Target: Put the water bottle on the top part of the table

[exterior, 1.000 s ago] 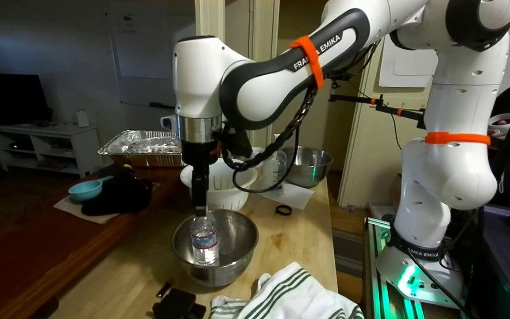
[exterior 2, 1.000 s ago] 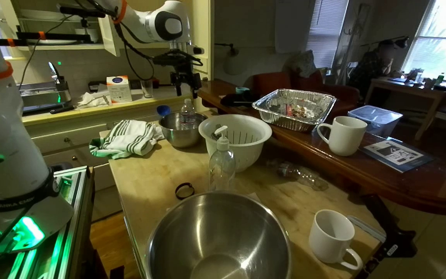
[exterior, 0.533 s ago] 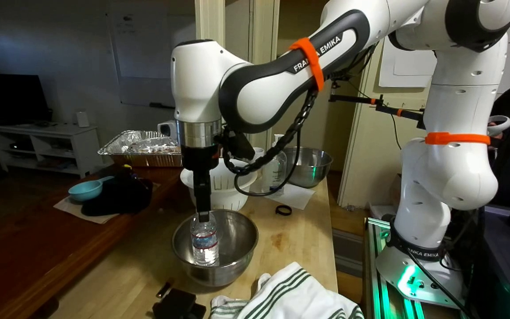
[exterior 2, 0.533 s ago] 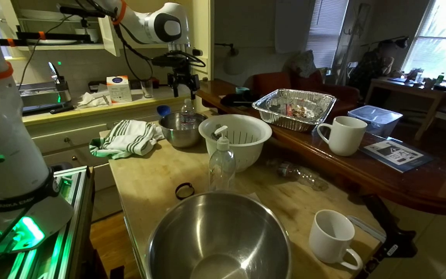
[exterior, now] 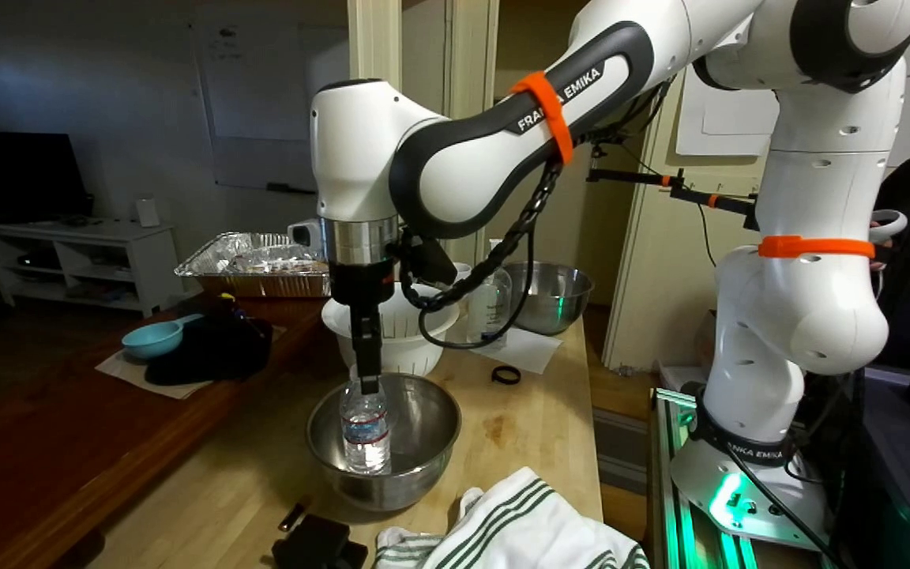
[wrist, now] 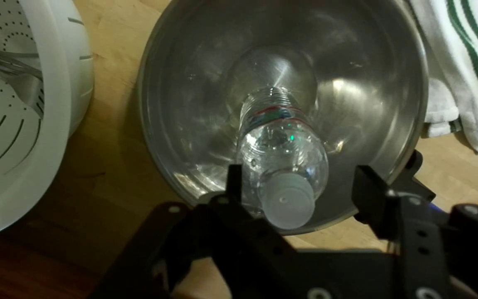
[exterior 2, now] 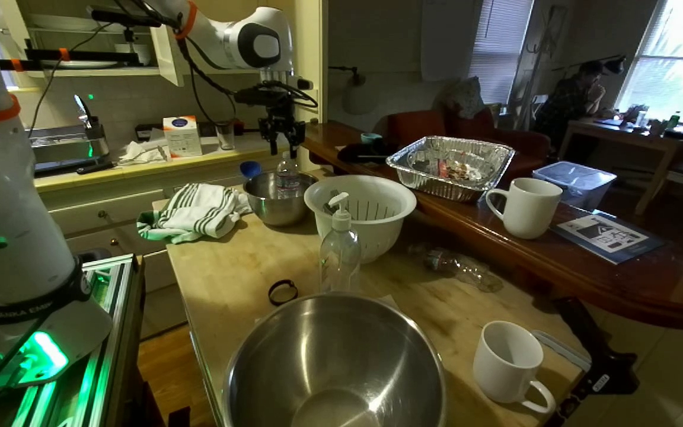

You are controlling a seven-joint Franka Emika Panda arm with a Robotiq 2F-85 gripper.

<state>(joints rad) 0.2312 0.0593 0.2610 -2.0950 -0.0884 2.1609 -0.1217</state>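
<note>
Closing gripper [wrist: 299, 180] above steel bowl [wrist: 371, 74], with fingers [wrist: 235, 182] spread; showing white cap [wrist: 287, 201] of water bottle [wrist: 282, 137] between them in wrist view. Finding water bottle standing inside bowl; seeing bowl sitting on pale worktop [exterior: 479, 395] between white colander [wrist: 54, 104] and green-striped towel [wrist: 446, 50]. Seeing raised brown table [exterior: 107, 442] running alongside in an exterior view, bearing foil tray [exterior: 257, 284].

Arm [exterior: 471, 170]: glossy white shell, black trim, white "EMIKA" lettering | Straps [exterior: 550, 114]: bright orange | Cable [exterior: 534, 199]: black, braided-looking | Wrist collar [exterior: 361, 241]: silvery metal, cylindrical | Jaws: black, angular links, round silver screw heads [wrist: 319, 293] | Base [exterior: 795, 498]: white, lettered black ring [exterior: 763, 454], green-lit panel [exterior: 731, 499]
</note>
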